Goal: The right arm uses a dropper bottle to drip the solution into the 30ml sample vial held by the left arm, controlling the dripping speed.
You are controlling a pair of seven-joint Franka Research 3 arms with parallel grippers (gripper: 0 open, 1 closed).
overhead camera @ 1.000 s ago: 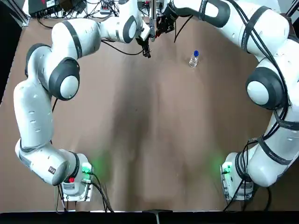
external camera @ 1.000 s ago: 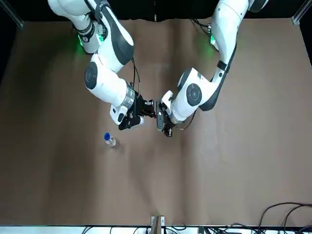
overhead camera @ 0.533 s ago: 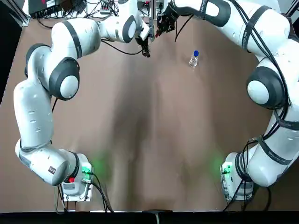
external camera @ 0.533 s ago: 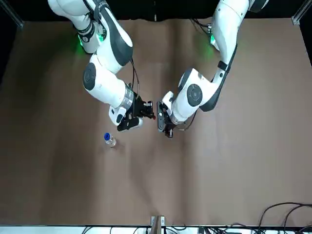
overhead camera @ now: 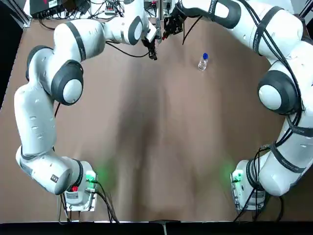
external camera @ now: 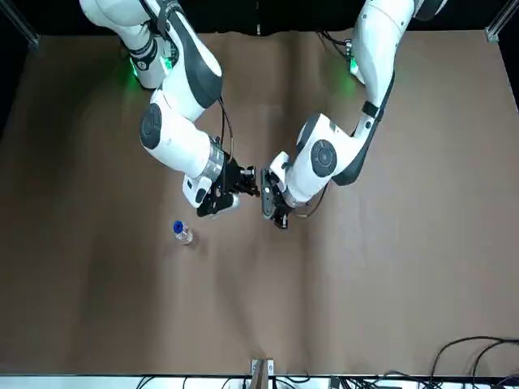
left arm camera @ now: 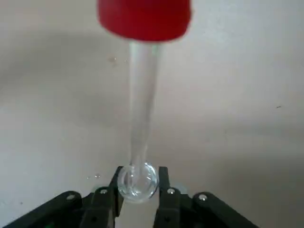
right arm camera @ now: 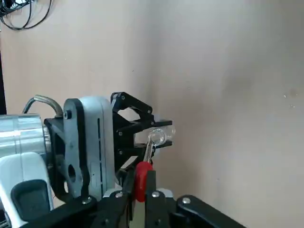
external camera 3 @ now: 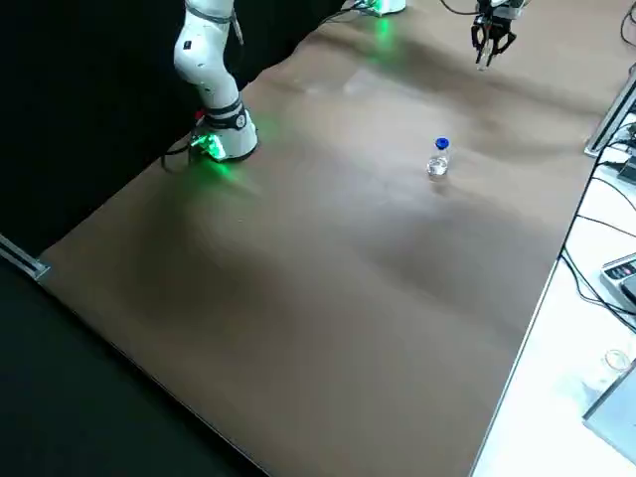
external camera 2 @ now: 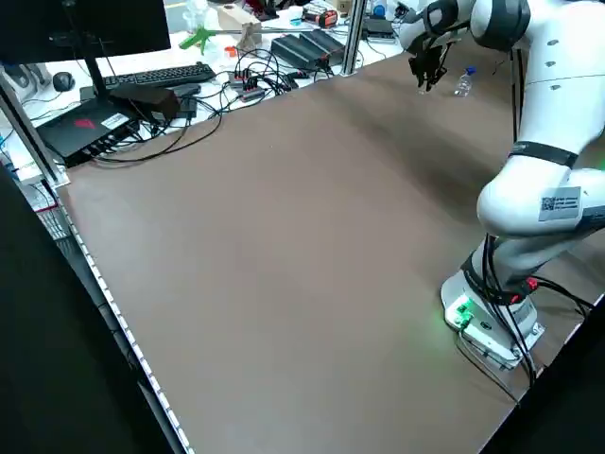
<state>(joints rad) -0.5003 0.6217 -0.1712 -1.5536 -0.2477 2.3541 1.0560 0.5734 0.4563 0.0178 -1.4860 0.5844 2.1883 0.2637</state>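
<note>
My left gripper (overhead camera: 153, 50) (left arm camera: 138, 186) is shut on the 30ml sample vial (left arm camera: 137, 181), a tiny clear glass vial whose open mouth faces the left wrist camera. My right gripper (overhead camera: 168, 25) (right arm camera: 138, 188) is shut on the red-topped dropper (right arm camera: 141, 181) taken out of the dropper bottle. Its glass tube (left arm camera: 142, 95) reaches down to the vial (right arm camera: 159, 136), with the tip at the mouth. Both grippers meet above the far middle of the table (external camera: 256, 193). The dropper bottle (overhead camera: 203, 61) (external camera: 182, 232), clear with a blue collar, stands alone on the table to the right of the grippers.
The brown table top (overhead camera: 156, 147) is bare between the two arm bases. Cables, a keyboard and electronics (external camera 2: 189, 76) lie beyond the far edge. A metal post (overhead camera: 159, 12) stands at the far edge just behind the grippers.
The right gripper with the dropper shifted slightly away from the left gripper, then came back close to it. The left gripper and the bottle have not moved.
</note>
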